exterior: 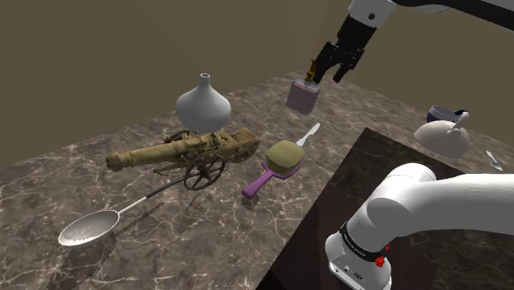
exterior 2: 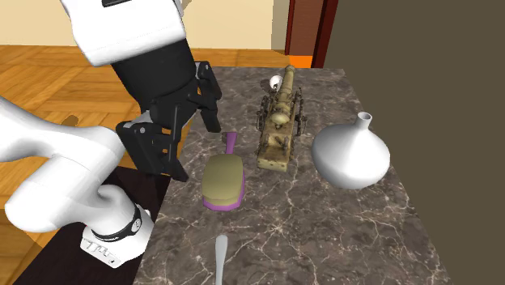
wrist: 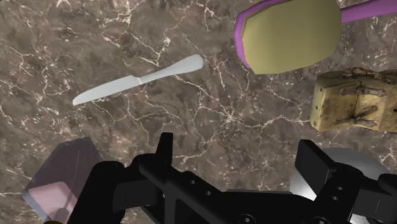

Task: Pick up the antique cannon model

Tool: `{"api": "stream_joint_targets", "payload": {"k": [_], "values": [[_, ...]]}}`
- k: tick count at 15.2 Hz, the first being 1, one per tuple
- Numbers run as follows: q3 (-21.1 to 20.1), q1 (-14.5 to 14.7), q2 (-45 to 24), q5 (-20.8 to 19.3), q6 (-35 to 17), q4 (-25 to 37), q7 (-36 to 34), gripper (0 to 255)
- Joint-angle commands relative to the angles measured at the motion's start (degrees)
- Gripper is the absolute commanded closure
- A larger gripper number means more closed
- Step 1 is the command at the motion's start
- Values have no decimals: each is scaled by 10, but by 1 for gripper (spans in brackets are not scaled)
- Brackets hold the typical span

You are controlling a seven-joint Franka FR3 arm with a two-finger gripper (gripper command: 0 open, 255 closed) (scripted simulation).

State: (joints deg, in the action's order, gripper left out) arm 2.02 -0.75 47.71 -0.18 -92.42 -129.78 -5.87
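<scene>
The antique cannon model (exterior: 185, 152) is brass-coloured with spoked wheels and lies on the dark marble table (exterior: 206, 247), its barrel pointing to the shoulder view's left. It also appears in the second exterior view (exterior 2: 279, 121), and its blocky rear end (wrist: 353, 102) shows in the wrist view. My black gripper (exterior: 325, 76) hangs high above the table, well off from the cannon's rear end, near a pink box (exterior: 302, 96). Its fingers (wrist: 164, 151) stand apart with nothing between them. In the second exterior view the gripper (exterior 2: 196, 150) hovers beside the brush.
A purple brush with an olive pad (exterior: 280, 161) lies just past the cannon's rear. A white vase (exterior: 203, 105) stands behind the cannon. A knife (wrist: 140, 79), a large spoon (exterior: 91, 226) and a white teapot (exterior: 442, 136) are also around.
</scene>
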Motion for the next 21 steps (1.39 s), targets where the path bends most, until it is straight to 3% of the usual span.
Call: {"api": "stream_joint_targets", "payload": {"k": [1, 11, 21], "values": [[0, 0, 0, 0, 0, 0, 0, 0], [-162, -26, 56, 110, 26, -51, -280, 0], [-338, -72, 0, 226, 16, 4, -563, 0]]}}
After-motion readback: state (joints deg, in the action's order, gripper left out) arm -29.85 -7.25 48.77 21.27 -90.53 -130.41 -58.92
